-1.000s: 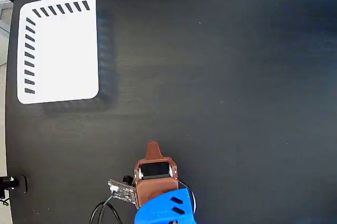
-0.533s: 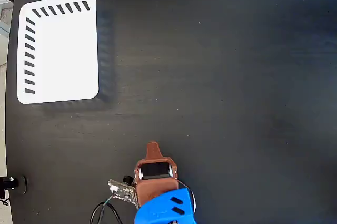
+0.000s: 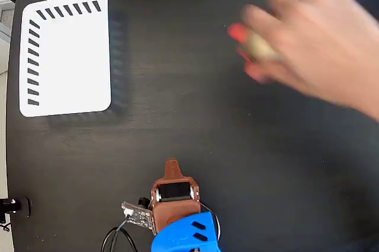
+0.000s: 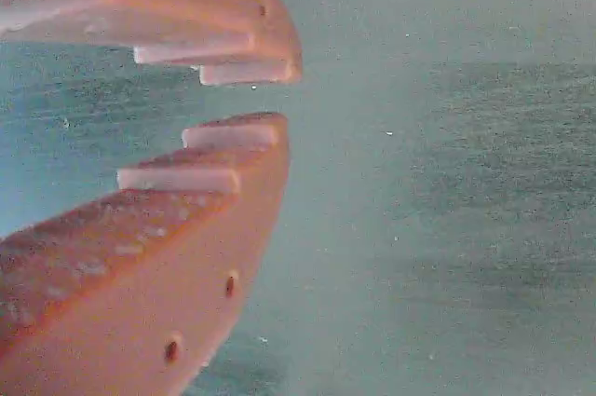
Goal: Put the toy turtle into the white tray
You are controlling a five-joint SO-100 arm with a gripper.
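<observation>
Your brown-and-blue arm (image 3: 177, 213) sits folded at the near edge of the black worktop (image 3: 195, 139), its gripper (image 4: 270, 98) empty, the ridged orange fingers (image 4: 223, 149) parted by a narrow gap. A person's blurred hand (image 3: 314, 38) reaches over the worktop's far right part.

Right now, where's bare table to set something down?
Free: the wide dark strip between the white tray and the person's hand, and the table's lower right beside the arm. Crowded: upper right, where the blurred hand holds the toy turtle. The tray's inside is bare too.
</observation>
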